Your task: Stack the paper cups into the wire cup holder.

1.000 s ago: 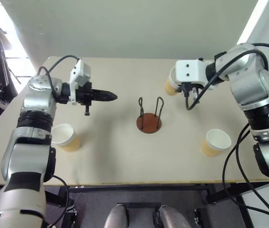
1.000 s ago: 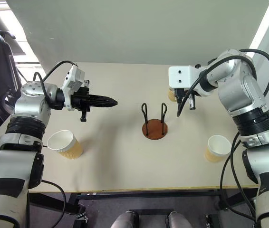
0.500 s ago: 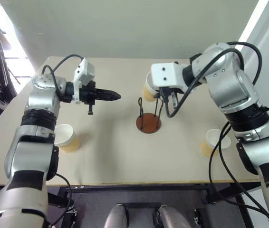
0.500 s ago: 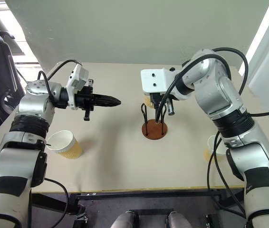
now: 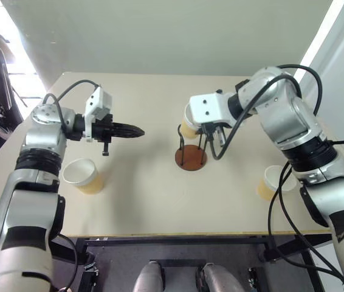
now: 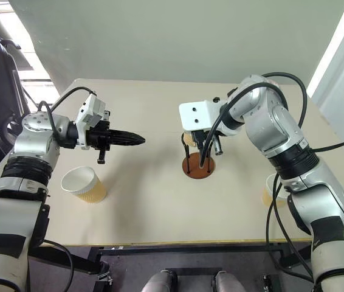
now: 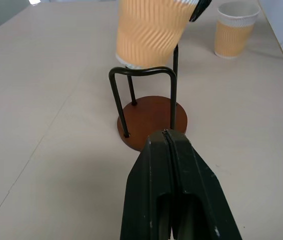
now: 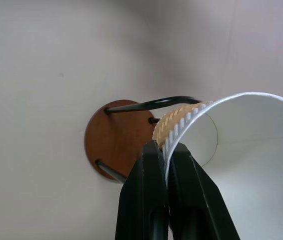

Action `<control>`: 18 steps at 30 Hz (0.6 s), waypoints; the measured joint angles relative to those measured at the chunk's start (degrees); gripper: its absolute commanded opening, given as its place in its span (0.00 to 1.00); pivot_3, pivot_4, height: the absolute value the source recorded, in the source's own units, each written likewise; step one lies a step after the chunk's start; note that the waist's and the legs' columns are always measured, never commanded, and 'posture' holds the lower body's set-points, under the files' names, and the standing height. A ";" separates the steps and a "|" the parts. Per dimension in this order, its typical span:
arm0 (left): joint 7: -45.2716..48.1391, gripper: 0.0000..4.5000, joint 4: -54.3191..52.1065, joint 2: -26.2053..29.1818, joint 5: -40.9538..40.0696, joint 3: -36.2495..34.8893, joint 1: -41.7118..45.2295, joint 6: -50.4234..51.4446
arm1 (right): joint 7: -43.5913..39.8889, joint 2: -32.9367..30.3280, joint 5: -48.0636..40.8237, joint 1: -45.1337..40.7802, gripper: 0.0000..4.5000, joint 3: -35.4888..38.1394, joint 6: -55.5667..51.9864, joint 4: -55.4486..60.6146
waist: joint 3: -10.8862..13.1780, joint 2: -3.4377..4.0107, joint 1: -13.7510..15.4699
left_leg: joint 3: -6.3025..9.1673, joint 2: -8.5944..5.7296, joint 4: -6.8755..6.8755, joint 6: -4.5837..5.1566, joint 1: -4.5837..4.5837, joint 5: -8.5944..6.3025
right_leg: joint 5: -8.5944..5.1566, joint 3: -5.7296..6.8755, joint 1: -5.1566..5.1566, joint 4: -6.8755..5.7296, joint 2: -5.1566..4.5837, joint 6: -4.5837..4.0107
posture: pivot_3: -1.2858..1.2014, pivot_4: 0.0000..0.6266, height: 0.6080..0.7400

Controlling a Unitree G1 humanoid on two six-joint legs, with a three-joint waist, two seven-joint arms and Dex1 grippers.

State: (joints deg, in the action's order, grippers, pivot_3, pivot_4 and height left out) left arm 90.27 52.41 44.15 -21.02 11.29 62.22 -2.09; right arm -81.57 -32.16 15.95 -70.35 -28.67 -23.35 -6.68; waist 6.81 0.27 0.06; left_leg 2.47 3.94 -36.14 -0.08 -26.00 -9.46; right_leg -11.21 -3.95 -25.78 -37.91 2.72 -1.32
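On my beige table (image 5: 160, 201): two loose paper cups, one at left (image 5: 82, 176), one at right (image 5: 273, 182), and the wire cup holder (image 5: 191, 152) at centre. My right gripper (image 8: 165, 150) pinches the rim of a third ribbed tan cup (image 7: 149, 30), white inside, tilted just above the black loops. My left gripper (image 5: 137, 131) is closed and empty, well left of the holder.

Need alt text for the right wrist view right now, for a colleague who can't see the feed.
The right gripper is shut on the rim of a paper cup, one finger inside and one outside, showing its white interior. Just beyond it stands the wire cup holder, brown disc base and a black loop, on a pale table.
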 measured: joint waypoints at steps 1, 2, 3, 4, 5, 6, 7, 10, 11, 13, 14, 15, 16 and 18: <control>0.00 0.00 0.00 0.00 -0.03 0.14 -0.03 -0.04 | -0.03 -0.01 0.00 0.12 0.01 -0.15 0.13 0.01 | 0.00 0.00 -0.01 | -0.01 0.00 0.00 0.00 0.00 0.00 | 0.00 0.00 0.00 0.00 0.00 0.00 | 0.52 0.24 1.00; 0.00 0.00 0.00 0.00 -0.06 0.27 -0.05 -0.10 | -0.05 -0.01 0.02 0.26 0.01 -0.31 0.35 0.01 | 0.00 0.00 -0.03 | 0.00 0.00 0.00 0.00 0.00 0.00 | 0.00 0.00 0.00 0.00 0.00 0.00 | 0.52 0.24 1.00; 0.00 0.00 0.00 0.01 -0.10 0.34 -0.06 -0.13 | -0.05 -0.01 0.04 0.31 0.01 -0.43 0.45 0.01 | 0.00 0.00 -0.03 | 0.00 0.00 0.00 0.00 0.00 0.00 | 0.00 0.00 0.00 0.00 0.00 0.00 | 0.52 0.24 1.00; 0.00 0.00 0.00 0.02 -0.13 0.41 -0.07 -0.15 | -0.04 -0.01 0.05 0.34 0.01 -0.60 0.53 0.01 | 0.00 0.00 -0.03 | 0.01 0.00 0.00 0.00 0.00 0.00 | 0.00 0.00 0.00 0.00 0.00 0.00 | 0.52 0.24 1.00; 0.00 0.00 0.00 0.05 -0.18 0.48 -0.08 -0.17 | -0.04 -0.01 0.08 0.35 0.01 -0.86 0.61 0.01 | 0.00 0.00 -0.03 | 0.01 0.00 0.01 0.00 0.00 0.00 | 0.00 0.00 0.00 0.00 0.00 0.00 | 0.52 0.24 1.00; 0.00 0.00 0.00 0.09 -0.22 0.51 -0.09 -0.18 | -0.03 0.00 0.09 0.37 0.01 -1.05 0.67 0.01 | 0.00 0.00 -0.03 | 0.01 0.00 0.01 0.00 0.00 0.00 | 0.00 0.00 0.00 0.00 0.00 0.00 | 0.52 0.24 1.00; 0.00 0.00 0.00 0.14 -0.28 0.52 -0.10 -0.18 | -0.03 0.02 0.09 0.42 0.01 -1.20 0.76 0.00 | 0.00 0.00 -0.03 | 0.01 0.00 0.01 0.00 0.00 0.00 | 0.00 0.00 0.00 0.00 0.00 0.00 | 0.52 0.24 1.00; 0.00 0.00 0.00 0.25 -0.39 0.53 -0.10 -0.18 | 0.00 0.02 0.11 0.45 0.01 -1.42 1.12 -0.21 | 0.00 0.00 -0.03 | 0.00 0.00 0.01 0.00 0.00 0.00 | 0.00 0.00 0.00 0.00 0.00 0.00 | 0.52 0.24 1.00; 0.01 0.00 0.00 0.25 -0.43 0.52 -0.10 -0.18 | 0.01 0.02 0.12 0.46 0.01 -1.44 1.38 -0.30 | 0.00 0.00 -0.03 | -0.01 0.00 0.01 0.00 0.00 0.00 | 0.00 0.00 0.00 0.00 0.00 0.00 | 0.52 0.24 1.00; 0.01 0.00 0.00 0.26 -0.60 0.53 -0.10 -0.18 | 0.02 0.02 0.12 0.58 0.05 -1.46 1.76 -0.33 | 0.00 0.00 -0.03 | 0.00 0.00 0.00 0.00 0.00 0.00 | 0.00 0.00 0.00 0.00 0.00 0.00 | 0.52 0.24 1.00; 0.01 0.00 0.00 0.27 -0.87 0.53 -0.11 -0.18 | 0.06 0.05 0.13 0.72 0.09 -1.46 1.81 -0.33 | 0.00 0.00 -0.04 | 0.01 0.00 0.00 0.00 0.00 0.00 | 0.00 0.00 0.00 0.00 0.00 0.00 | 0.52 0.24 1.00; 0.01 0.00 0.00 0.29 -1.09 0.54 -0.12 -0.18 | 0.12 0.16 0.13 0.87 0.14 -1.46 1.79 -0.34 | 0.00 0.00 -0.04 | 0.01 0.00 0.00 0.00 0.00 0.00 | 0.00 0.00 0.00 0.00 0.00 0.00 | 0.52 0.24 1.00; 0.01 0.00 0.00 0.36 -1.25 0.57 -0.15 -0.18 | 0.32 0.47 0.14 1.05 0.22 -1.46 1.69 -0.35 | 0.00 0.00 -0.05 | 0.01 0.01 0.00 0.00 0.01 0.00 | 0.00 0.00 0.00 -0.01 0.00 0.00 | 0.52 0.24 1.00; 0.01 0.00 0.00 0.53 -1.38 0.74 -0.21 -0.18 | 0.93 1.41 0.10 1.19 0.27 -1.45 1.04 -0.53 | 0.00 0.00 -0.11 | 0.00 0.01 0.01 0.00 0.01 0.00 | 0.00 0.00 -0.01 -0.01 0.00 0.00 | 0.52 0.24 1.00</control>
State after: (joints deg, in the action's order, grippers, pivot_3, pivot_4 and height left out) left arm 90.28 52.41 44.68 -22.40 12.03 62.01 -2.28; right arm -80.65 -30.74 16.05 -69.17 -30.12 -22.31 -7.21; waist 6.81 0.27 -0.04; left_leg 2.47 3.94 -36.13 -0.08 -25.99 -9.46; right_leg -11.20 -3.94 -25.79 -37.92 2.72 -1.33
